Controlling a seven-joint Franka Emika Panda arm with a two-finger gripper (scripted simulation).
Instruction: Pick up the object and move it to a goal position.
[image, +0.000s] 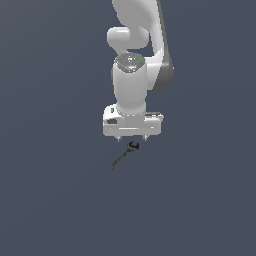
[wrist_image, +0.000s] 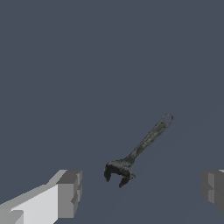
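- On the exterior view's left there is only a plain dark grey-blue surface, the desk (image: 55, 200); no goal marker shows anywhere, so where the tool must end up cannot be told from these views.
- Near the middle, a tiny dark wrench (image: 123, 156) lies flat on the desk, just below and in front of the end effector (image: 132, 139), its handle angling away toward the exterior view's left.
- Its black forked head sits nearest the end effector, close under the two short fingertips; whether they touch it cannot be told from outside.
- The white arm hangs straight down above it, the end effector spread wide and holding nothing.
- In the wrist view, the wrench (wrist_image: 139, 151) lies between the fingers (wrist_image: 69, 194), but only its head is in line with them; the thin handle runs out ahead of the end effector.
- Risk, as a judgement: closing here would catch the forked head alone, far from the tool's middle, so it may pivot or slip out when lifted.
- A second risk: the tool is very thin and flat, so a descent stopping short would close on nothing, while one too deep would press the fingertips into the desk.
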